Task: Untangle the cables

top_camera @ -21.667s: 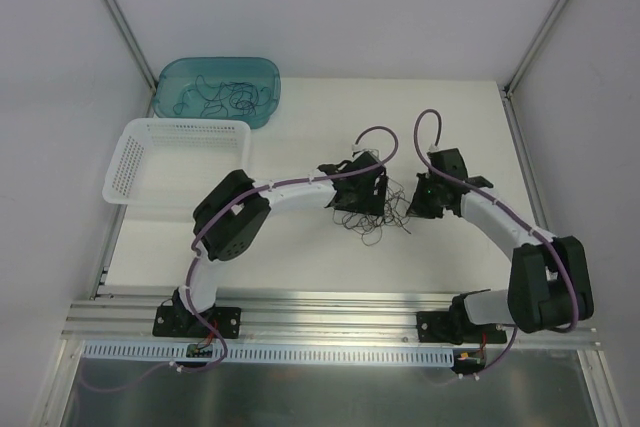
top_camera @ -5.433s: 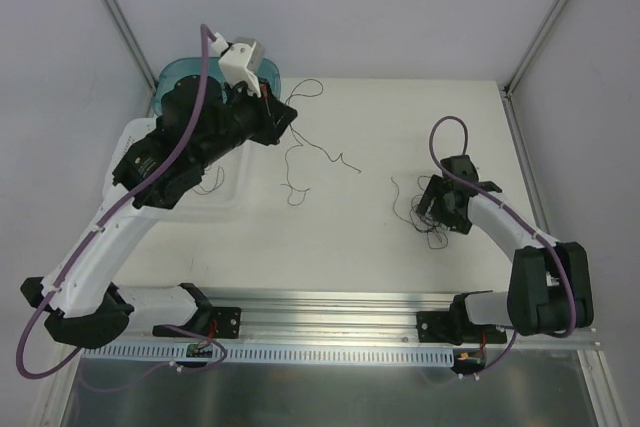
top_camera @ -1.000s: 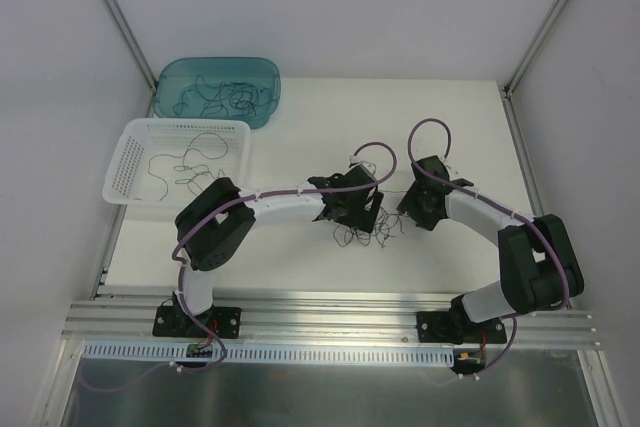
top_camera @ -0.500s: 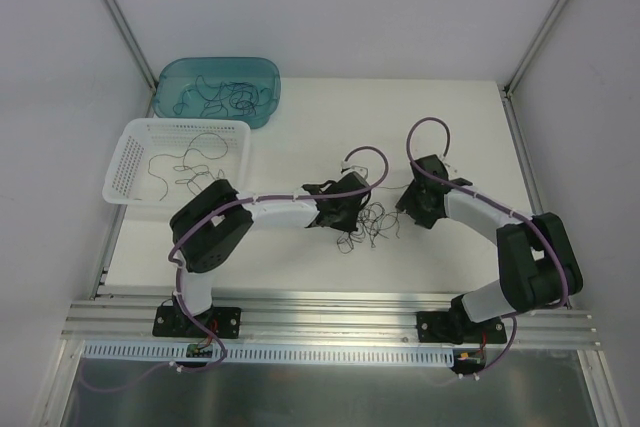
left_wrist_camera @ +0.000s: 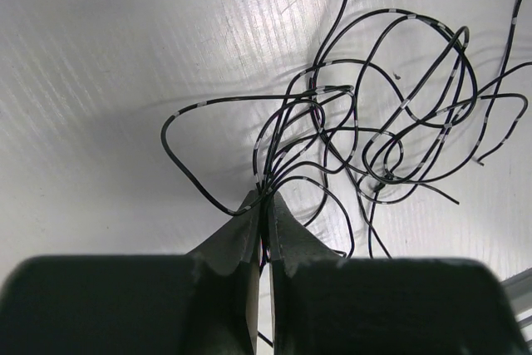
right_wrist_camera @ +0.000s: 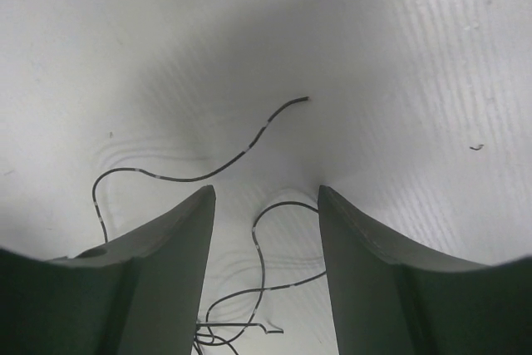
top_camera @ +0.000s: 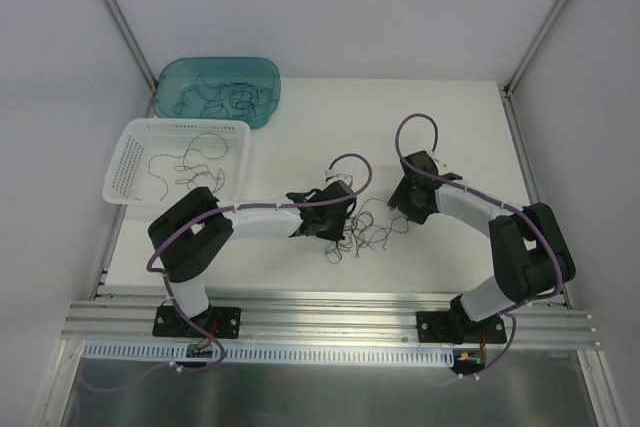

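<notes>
A tangle of thin dark cables (top_camera: 372,232) lies on the white table between my two grippers. In the left wrist view my left gripper (left_wrist_camera: 264,199) is shut on a bunch of several strands, and the loops of the cables (left_wrist_camera: 391,122) fan out ahead of it to the right. Seen from above, the left gripper (top_camera: 343,227) sits at the tangle's left edge. My right gripper (top_camera: 398,209) is at its upper right, low over the table. Its jaws (right_wrist_camera: 265,193) stand open, and a loose cable loop (right_wrist_camera: 257,239) lies between the fingers, untouched.
A white mesh basket (top_camera: 125,147) at the left holds a few separate cables (top_camera: 185,162). Behind it a teal tub (top_camera: 215,60) holds more tangled cables (top_camera: 225,97). An aluminium rail (top_camera: 330,309) runs along the near table edge.
My left gripper has shut on the strands and drawn back to the left, dragging the tangle with it. The right gripper has shifted slightly left and opened.
</notes>
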Robot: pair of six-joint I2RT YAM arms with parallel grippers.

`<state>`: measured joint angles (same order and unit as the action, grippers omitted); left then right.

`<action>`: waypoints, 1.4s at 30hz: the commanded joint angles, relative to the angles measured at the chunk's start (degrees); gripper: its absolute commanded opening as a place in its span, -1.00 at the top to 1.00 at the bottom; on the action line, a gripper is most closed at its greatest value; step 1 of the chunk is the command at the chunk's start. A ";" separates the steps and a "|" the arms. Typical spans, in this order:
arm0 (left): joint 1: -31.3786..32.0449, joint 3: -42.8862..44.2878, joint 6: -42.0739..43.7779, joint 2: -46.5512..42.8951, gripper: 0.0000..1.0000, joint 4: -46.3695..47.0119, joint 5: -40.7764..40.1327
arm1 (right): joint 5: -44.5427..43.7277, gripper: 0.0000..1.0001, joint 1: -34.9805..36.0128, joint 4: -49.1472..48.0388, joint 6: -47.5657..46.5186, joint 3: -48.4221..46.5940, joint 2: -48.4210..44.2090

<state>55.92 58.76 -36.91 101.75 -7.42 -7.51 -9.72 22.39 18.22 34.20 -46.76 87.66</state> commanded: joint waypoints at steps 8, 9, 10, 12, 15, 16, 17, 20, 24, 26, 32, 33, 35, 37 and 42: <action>0.42 -0.40 -3.26 -1.91 1.00 1.18 -0.49 | 1.90 -0.03 4.06 3.14 -0.62 1.93 0.50; 0.42 -0.58 -3.35 -2.00 1.00 1.18 -0.66 | 1.63 -0.03 4.15 4.36 -1.14 2.29 -0.29; 0.42 -0.67 -3.52 -2.26 1.00 1.27 -0.93 | 1.46 -0.02 4.15 4.98 -1.67 2.64 -0.64; 0.33 -0.84 -3.52 -2.53 1.00 1.27 -1.10 | 1.37 -0.02 4.15 6.38 -3.69 3.43 -1.43; 0.24 -0.84 -3.61 -2.61 1.00 1.27 -1.19 | 1.63 -0.01 4.06 7.62 -6.24 4.40 -3.36; 0.24 -0.84 -3.70 -2.61 1.00 1.18 -1.19 | 1.63 -0.01 4.24 7.97 -6.77 4.75 -4.24; 0.07 -1.02 -3.79 -2.61 1.00 1.18 -1.19 | 1.63 0.00 4.15 8.06 -7.21 5.10 -4.86; -0.02 -1.19 -3.96 -2.61 1.00 1.27 -1.19 | 1.72 0.02 4.24 8.68 -8.79 5.89 -5.48; -0.29 -1.63 -4.23 -2.97 1.00 1.27 -1.19 | 3.03 0.07 4.24 9.11 -10.02 5.98 -4.69; -0.46 -2.33 -4.31 -3.66 1.00 1.27 -1.28 | 3.56 0.08 4.33 9.64 -10.55 5.63 -4.78; -2.22 -4.36 -4.49 -6.13 1.00 1.53 -1.55 | 4.62 0.12 4.42 11.84 -13.01 5.54 -6.18; -2.65 -4.53 -4.40 -6.22 1.00 1.44 -1.28 | 4.79 0.13 4.59 12.19 -13.36 5.46 -6.79; -2.84 -4.45 -4.23 -6.31 1.00 1.53 -1.02 | 5.32 0.13 4.76 12.37 -14.41 5.46 -7.15; -2.92 -4.45 -4.14 -6.13 1.00 1.62 -0.67 | 5.41 0.13 4.85 12.28 -15.21 5.37 -6.98; -2.92 -4.53 -4.75 -5.95 1.00 1.88 0.04 | 7.34 0.16 5.90 11.84 -16.35 4.31 -4.25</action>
<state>53.15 54.68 -40.34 97.84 -6.28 -7.60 -4.99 26.94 26.44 19.38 -42.30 81.87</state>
